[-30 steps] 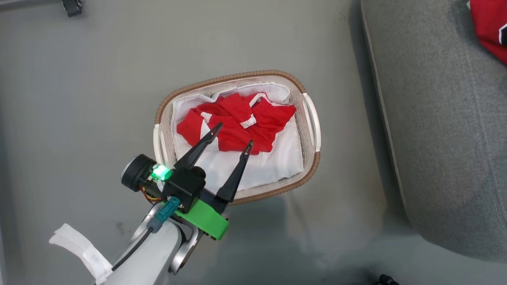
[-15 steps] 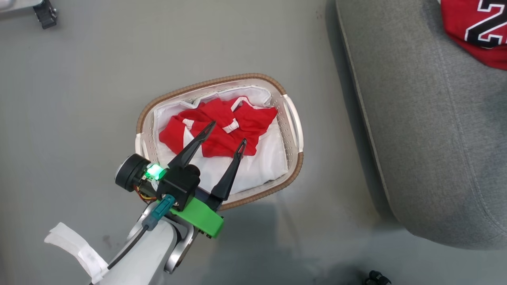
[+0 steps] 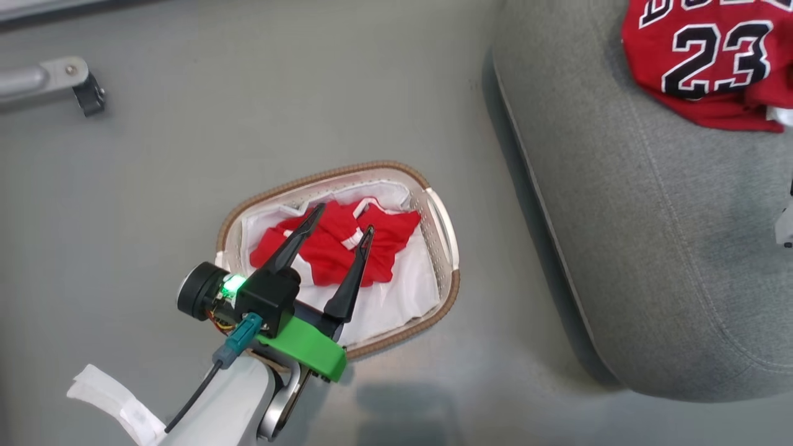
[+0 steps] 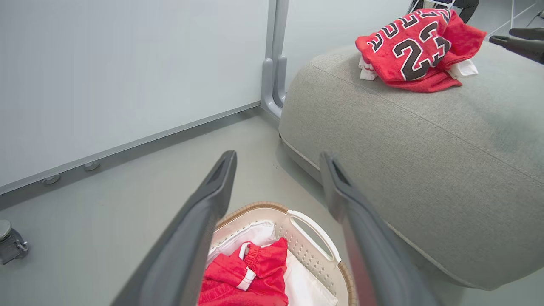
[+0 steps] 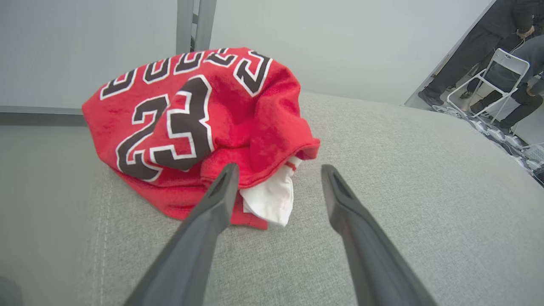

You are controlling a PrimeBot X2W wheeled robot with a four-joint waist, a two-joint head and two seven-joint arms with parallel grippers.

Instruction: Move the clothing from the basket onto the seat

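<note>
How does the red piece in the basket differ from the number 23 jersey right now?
Place: the number 23 jersey lies on the seat; the red piece lies in the basket, on a white sheet.
Look: the jersey shows black, white-edged numerals; the red piece shows only white bands.
Hands: the open left hand hovers over the red piece; the open right hand points at the jersey.
Both are red and crumpled.

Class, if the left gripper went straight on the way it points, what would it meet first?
Probably the seat, low on its side, or the floor just before it; depth is unclear. The left gripper points over the basket.
</note>
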